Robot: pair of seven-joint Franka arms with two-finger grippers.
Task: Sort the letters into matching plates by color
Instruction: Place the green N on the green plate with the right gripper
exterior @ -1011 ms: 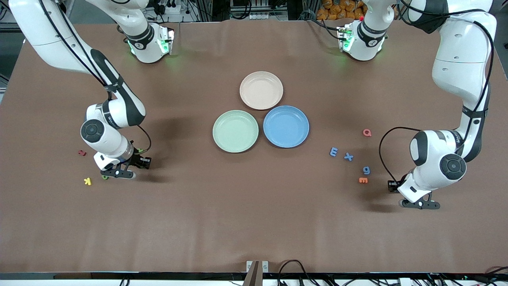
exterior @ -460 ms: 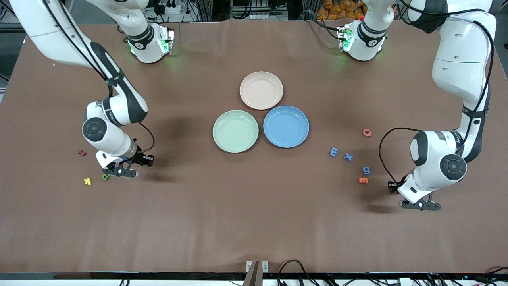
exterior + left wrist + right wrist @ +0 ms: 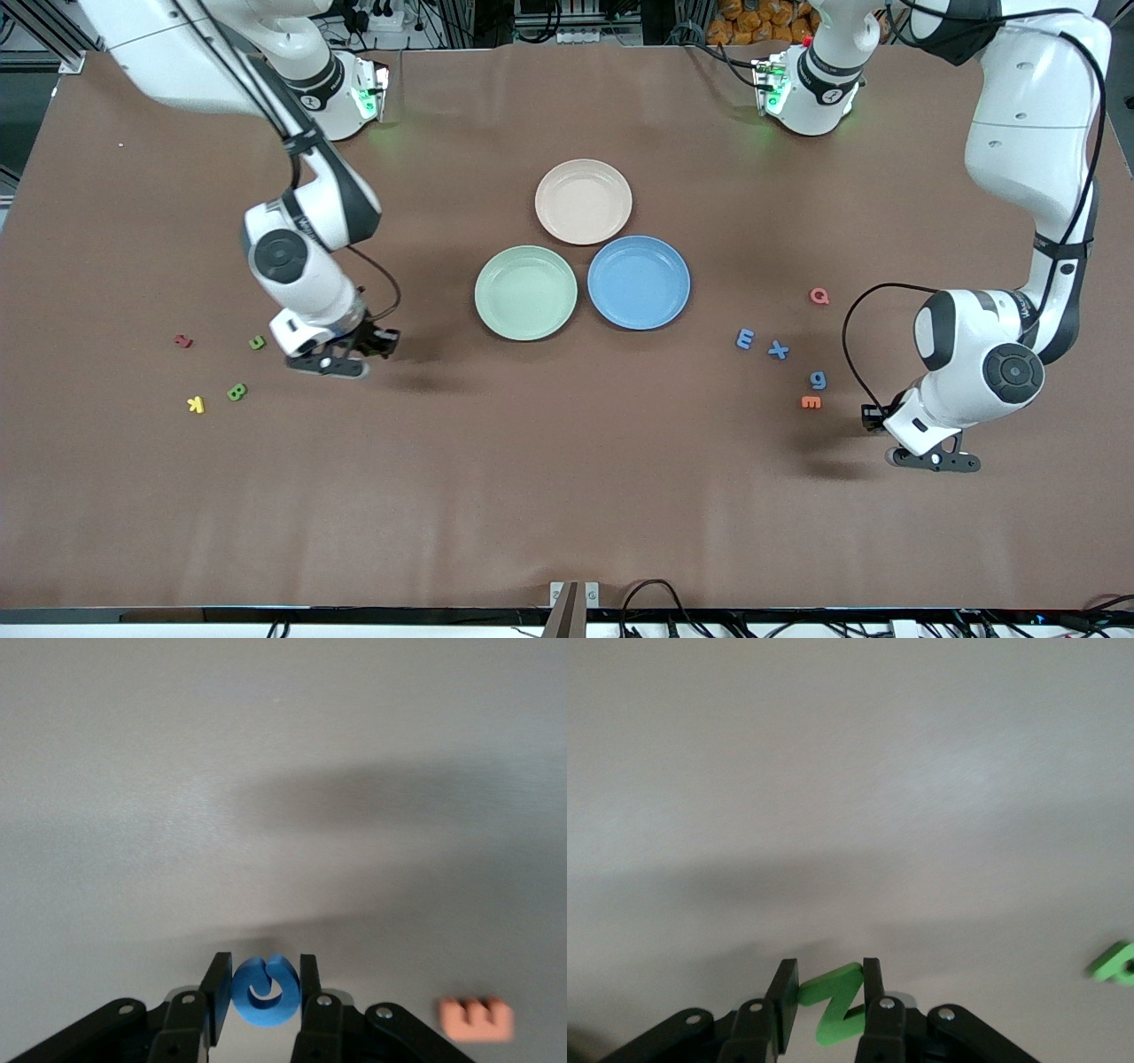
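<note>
**Both arms carry a letter clear of the bench**

At mid-left of the front frame, the right end effector hangs over bare bench, between the scattered letters at the right arm's end and the green plate. Its wrist view shows the fingers pinched closed on a green N, which sits tilted between the pads.

Low at the right of the front frame, the left end effector hangs over bare bench toward the left arm's end. Its wrist view shows the fingers clamped on a blue G, with an orange m lying on the bench nearby.

At frame centre three plates make a tight cluster: the green plate and the blue plate side by side with rims nearly touching, and the beige plate higher in the frame, above the gap between them. All three are bare.

Right of the blue plate lie a blue E and a blue X, close together; lower right of them a blue 9-like letter sits just above the orange m, and a pink Q lies higher up.

At lower left lie a green B, a yellow K, a small green letter and a red letter.
</note>
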